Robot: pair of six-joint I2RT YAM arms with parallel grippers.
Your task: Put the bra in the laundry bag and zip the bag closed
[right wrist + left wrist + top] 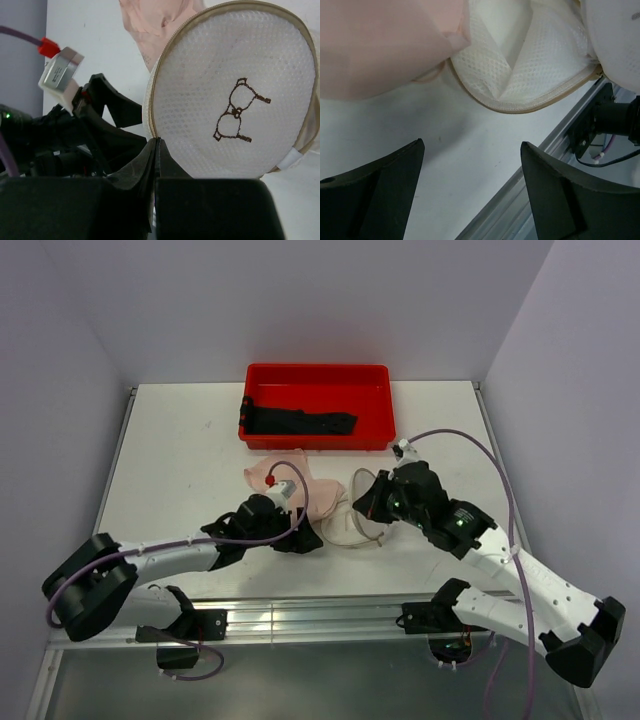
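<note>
The pale pink bra (290, 483) lies bunched on the table in front of the red tray; it also shows in the left wrist view (380, 45) and the right wrist view (160, 22). The white mesh laundry bag (347, 525) lies just right of it, open, its tan zip rim (530, 106) facing the bra. My right gripper (362, 500) is shut on the edge of the bag's round lid (235, 100), which bears the dark bra drawing, and holds it up (157, 141). My left gripper (298, 538) is open and empty (472, 145), just short of the bag's rim.
A red tray (318, 376) at the back holds a dark garment (300, 423). An aluminium rail (320, 615) runs along the near table edge, close to the left gripper. Grey walls enclose the table on three sides.
</note>
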